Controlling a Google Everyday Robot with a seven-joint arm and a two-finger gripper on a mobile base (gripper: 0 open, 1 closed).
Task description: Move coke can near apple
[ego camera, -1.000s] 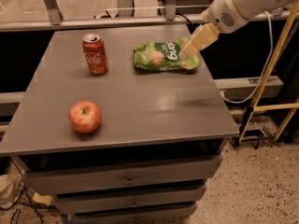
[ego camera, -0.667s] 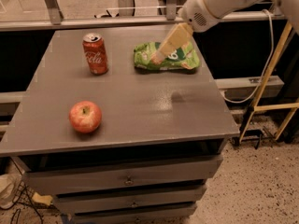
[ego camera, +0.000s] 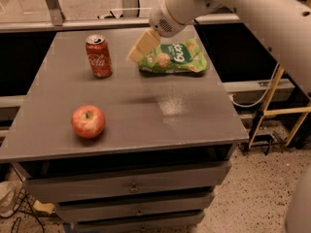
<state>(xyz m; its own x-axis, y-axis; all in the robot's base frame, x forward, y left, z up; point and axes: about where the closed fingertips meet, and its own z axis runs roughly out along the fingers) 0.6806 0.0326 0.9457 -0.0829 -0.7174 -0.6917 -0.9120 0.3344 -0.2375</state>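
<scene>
The coke can stands upright at the back left of the grey table. The apple sits near the table's front left, well in front of the can. My gripper hangs above the table at the back, to the right of the can and at the left end of the green snack bag. It holds nothing that I can see, and it is apart from the can.
A green snack bag lies at the back right of the table. Drawers sit under the table top. Wooden legs and cables stand on the floor at the right.
My arm has swung left across the back of the table, from beyond the snack bag's right side to its left end, closer to the can.
</scene>
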